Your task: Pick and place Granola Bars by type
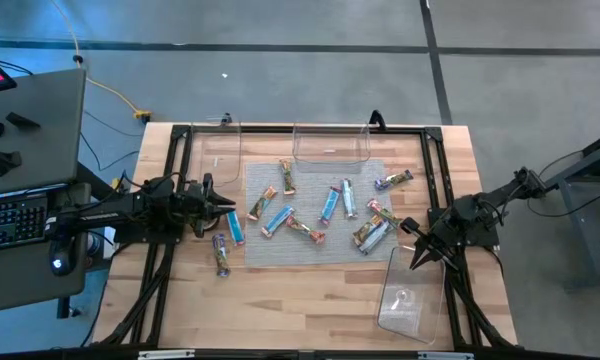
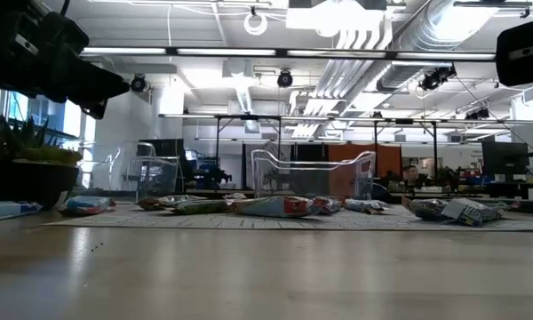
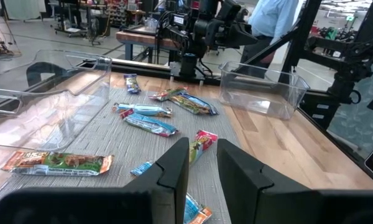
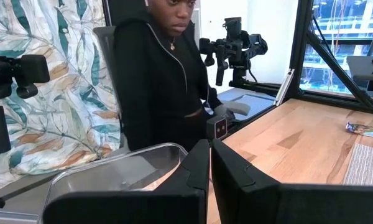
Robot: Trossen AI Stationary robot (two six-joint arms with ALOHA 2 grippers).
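Sorting has yet to show any result on the wooden desk point(image 1: 310, 300): about a dozen granola bars point(image 1: 325, 208) lie scattered over the grey mat point(image 1: 310, 250) at its centre, with two more, a blue bar point(image 1: 237, 228) and a purple one point(image 1: 220, 254), just off the mat's left edge. None can be seen inside the clear bins, whether the two bins point(image 1: 330, 145) along the far edge or the third bin point(image 1: 412, 296) near the right front corner. By that judgement, the whole job remains.

The left end effector point(image 1: 226, 206) hovers close by the blue bar at the mat's left edge, its fingers point(image 3: 174, 171) nearly closed with only a thin gap, grasping nothing. The right end effector point(image 1: 416, 262) hangs over the rim of the third bin, fingers likewise almost together and empty.
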